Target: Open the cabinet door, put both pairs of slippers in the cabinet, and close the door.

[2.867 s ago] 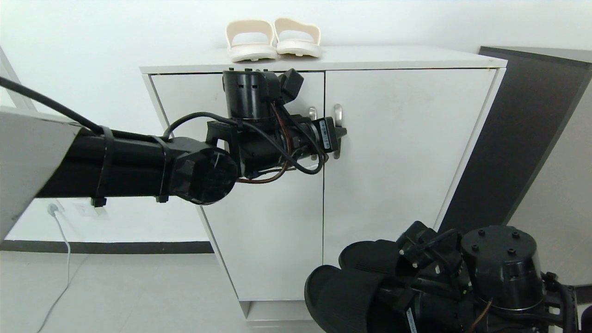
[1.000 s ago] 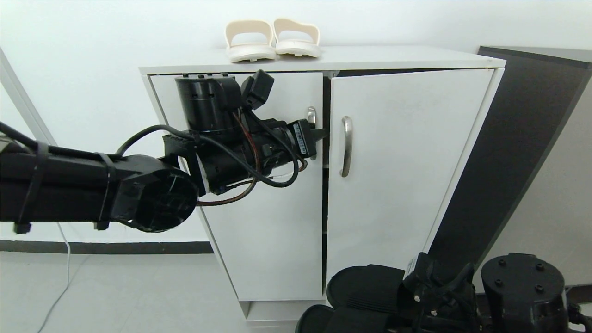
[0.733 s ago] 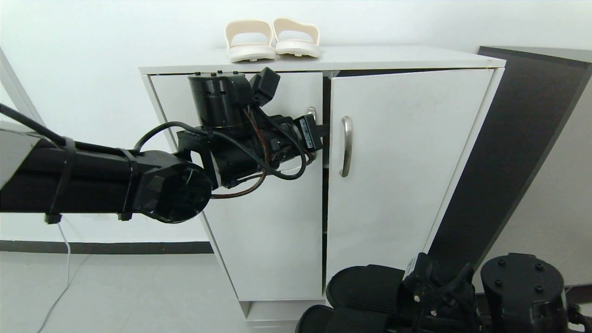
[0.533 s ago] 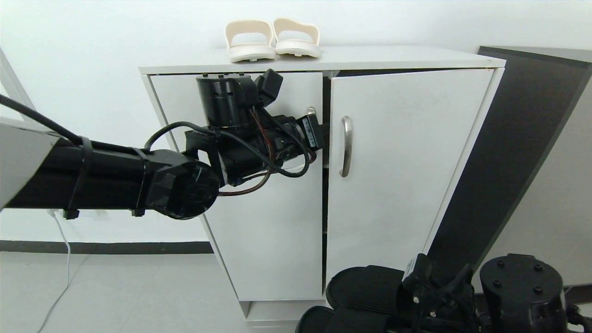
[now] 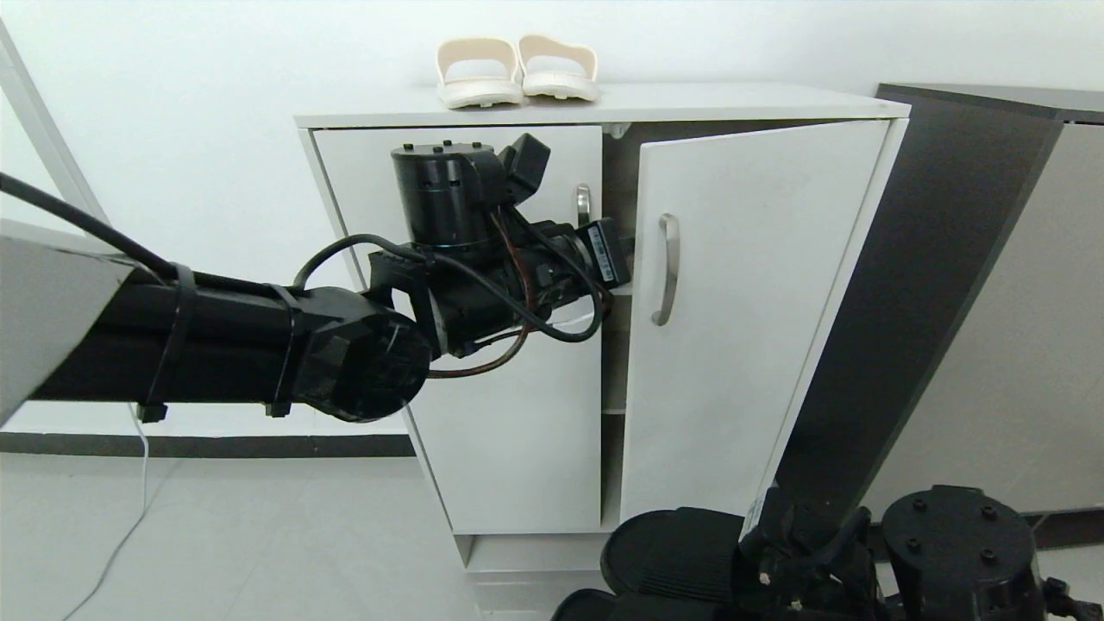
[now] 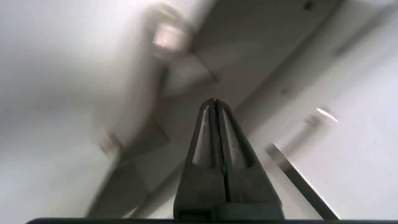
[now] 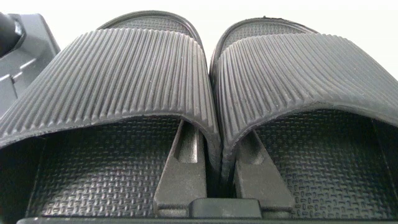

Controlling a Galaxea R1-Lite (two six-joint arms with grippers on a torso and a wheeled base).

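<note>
Our left gripper, fingers pressed together on nothing, sits in the gap beside the ajar right door. The left door is shut. Our right gripper pinches the black slippers low before the cabinet. The cream slippers rest on top.

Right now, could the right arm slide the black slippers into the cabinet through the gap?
Probably not yet. The right door is only partly open, the gap looks narrower than the black slippers held in the right pincer, and the left pincer sits in that gap.
</note>
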